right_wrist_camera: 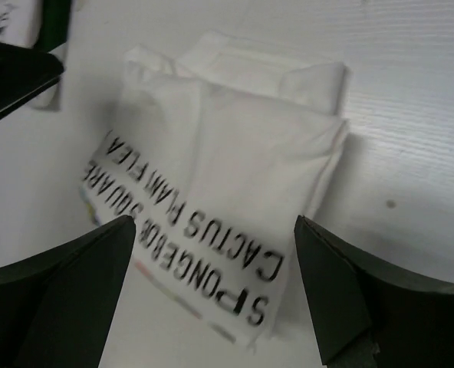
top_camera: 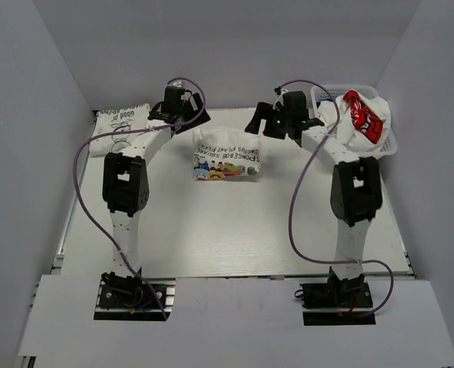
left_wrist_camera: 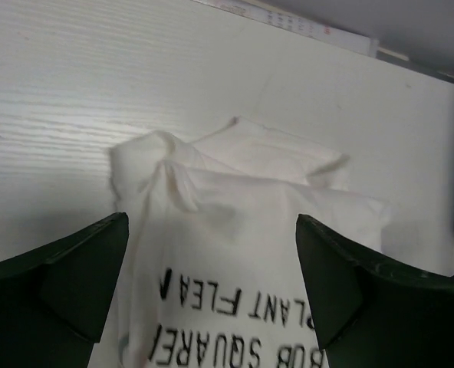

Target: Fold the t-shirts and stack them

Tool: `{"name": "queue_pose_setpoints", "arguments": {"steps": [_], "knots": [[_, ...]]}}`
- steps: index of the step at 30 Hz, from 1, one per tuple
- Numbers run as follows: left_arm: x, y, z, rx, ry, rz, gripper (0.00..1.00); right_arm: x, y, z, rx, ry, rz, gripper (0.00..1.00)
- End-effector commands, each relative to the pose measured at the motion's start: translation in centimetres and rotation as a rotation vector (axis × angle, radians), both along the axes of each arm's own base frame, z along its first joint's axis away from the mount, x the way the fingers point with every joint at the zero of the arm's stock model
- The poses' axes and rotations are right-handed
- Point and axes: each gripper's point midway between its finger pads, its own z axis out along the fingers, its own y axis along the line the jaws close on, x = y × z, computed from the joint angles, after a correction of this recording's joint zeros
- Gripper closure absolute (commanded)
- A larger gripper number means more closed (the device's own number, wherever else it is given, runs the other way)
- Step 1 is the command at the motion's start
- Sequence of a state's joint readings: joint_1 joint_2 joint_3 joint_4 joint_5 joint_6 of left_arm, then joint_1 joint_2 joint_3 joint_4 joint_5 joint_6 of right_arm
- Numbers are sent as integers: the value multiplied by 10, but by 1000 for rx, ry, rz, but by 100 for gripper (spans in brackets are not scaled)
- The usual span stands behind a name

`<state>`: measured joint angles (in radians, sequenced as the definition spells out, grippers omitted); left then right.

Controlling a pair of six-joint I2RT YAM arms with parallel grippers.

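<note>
At bench (top_camera: 235, 230) centre: cartoon tee (top_camera: 225, 161) lies folded, lettering up. Left tool (top_camera: 182, 119) and right tool (top_camera: 277, 124) hover over its far edge, both spread wide, holding nothing. Second folded tee (top_camera: 122, 123) sits far left. Red-print tee (top_camera: 363, 119) drapes over basket (top_camera: 386, 149), far right.

This looks like a robotics lab test cell, not a home: plain white panels (top_camera: 235, 46) box in a white surface (top_camera: 235, 238), a left arm (top_camera: 125, 184) and a right arm (top_camera: 355, 192) are bolted at its near edge, and purple cables (top_camera: 83, 192) trail loose.
</note>
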<state>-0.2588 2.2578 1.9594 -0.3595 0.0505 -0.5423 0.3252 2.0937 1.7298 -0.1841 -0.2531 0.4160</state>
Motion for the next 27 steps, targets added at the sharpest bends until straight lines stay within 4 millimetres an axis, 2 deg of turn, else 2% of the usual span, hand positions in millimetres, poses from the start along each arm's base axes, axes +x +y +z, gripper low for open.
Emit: {"name": "queue_pose_setpoints", "arguments": {"steps": [1, 2, 3, 4, 5, 6, 7, 8, 12, 13, 14, 16, 17, 19, 21, 22, 25, 26, 27], "knots": [[-34, -21, 85, -83, -134, -102, 0, -43, 25, 78, 139, -152, 149, 10], [-55, -26, 76, -115, -101, -144, 0, -59, 26, 62, 163, -139, 176, 10], [-65, -35, 74, -140, -94, -179, 0, -70, 37, 73, 221, -168, 246, 10], [-75, -38, 57, -169, -70, -194, 0, -88, 46, 62, 255, -128, 320, 10], [-85, -49, 53, -196, -55, -229, 0, -95, 53, 67, 285, -132, 371, 10], [-89, -48, 49, -206, -46, -222, 0, -96, 57, 53, 294, -91, 387, 10], [-96, -49, 34, -226, -5, -218, 0, -107, 65, 49, 322, -58, 443, 10], [-99, -53, 28, -239, 1, -241, 0, -112, 70, 45, 342, -31, 461, 10], [-114, -61, -21, -270, 124, -284, 0, -108, 81, -9, 412, 79, 474, 10], [-122, -58, -42, -263, 170, -277, 0, -112, 81, -15, 442, 93, 501, 10], [-130, -57, -62, -266, 223, -272, 0, -118, 82, -33, 474, 168, 505, 10], [-148, -58, -86, -282, 285, -295, 4, -117, 78, -59, 497, 227, 467, 10], [-150, -53, -91, -282, 299, -283, 4, -115, 75, -77, 489, 258, 440, 10], [-164, -42, -116, -263, 362, -262, 6, -116, 71, -103, 472, 321, 396, 10], [-169, -34, -123, -223, 381, -235, 7, -114, 67, -126, 431, 358, 338, 10], [-166, -29, -117, -201, 365, -209, 7, -116, 67, -127, 422, 346, 354, 10], [-164, -27, -104, -182, 329, -217, 8, -104, 62, -122, 327, 318, 320, 10], [-159, -26, -90, -175, 297, -219, 8, -104, 58, -117, 287, 324, 297, 10], [-153, -23, -80, -155, 273, -208, 8, -99, 57, -101, 249, 256, 306, 10]]}}
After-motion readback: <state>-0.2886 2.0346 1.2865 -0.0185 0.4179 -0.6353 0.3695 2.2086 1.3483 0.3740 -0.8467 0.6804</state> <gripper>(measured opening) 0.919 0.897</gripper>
